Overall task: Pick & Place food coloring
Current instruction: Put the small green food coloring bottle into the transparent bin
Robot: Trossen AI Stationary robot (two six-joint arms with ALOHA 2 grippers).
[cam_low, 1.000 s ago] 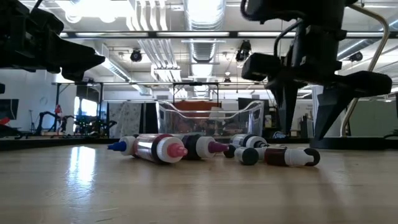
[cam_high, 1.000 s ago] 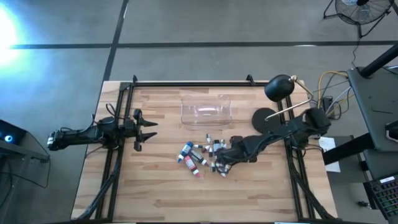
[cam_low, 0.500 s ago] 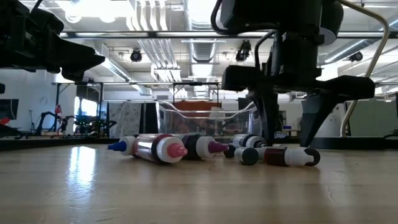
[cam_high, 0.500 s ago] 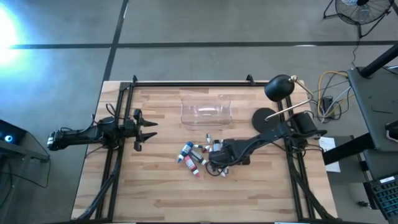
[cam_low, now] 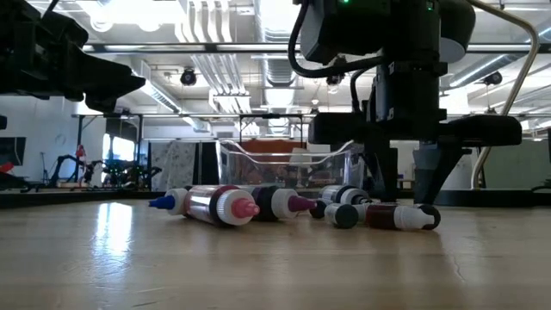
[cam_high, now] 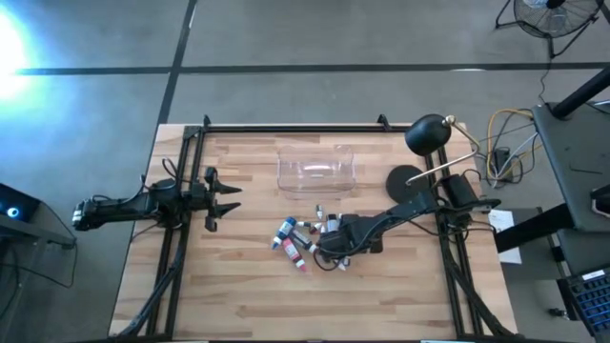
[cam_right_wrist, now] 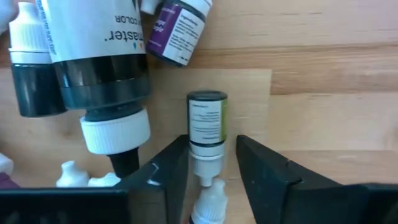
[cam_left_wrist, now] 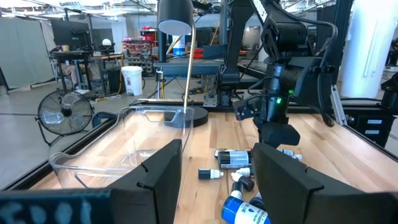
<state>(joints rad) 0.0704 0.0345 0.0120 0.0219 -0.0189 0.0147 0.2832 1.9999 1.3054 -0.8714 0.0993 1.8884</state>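
Several tiny food coloring bottles [cam_high: 303,238] lie in a loose cluster on the wooden table, whitish and dark, some blue or red; the low view shows them lying on their sides [cam_low: 219,205]. My right gripper [cam_high: 329,250] is down at the cluster's right end, open. In the right wrist view its fingers [cam_right_wrist: 211,142] stand on either side of one small white-capped bottle [cam_right_wrist: 207,121] lying flat on the wood. I cannot tell whether they touch it. My left gripper [cam_high: 227,198] waits open at the table's left side, clear of the bottles.
A clear rectangular plastic box [cam_high: 316,170] stands on the table beyond the bottles, toward the far edge. A black desk lamp [cam_high: 429,133] with a round base [cam_high: 408,178] stands at the far right. Bare wood lies near the front edge and on the left.
My right gripper has moved toward the table's left and come down over the right end of the bottle cluster, until its fingers reach table height around one bottle. The bottles have stayed in place.
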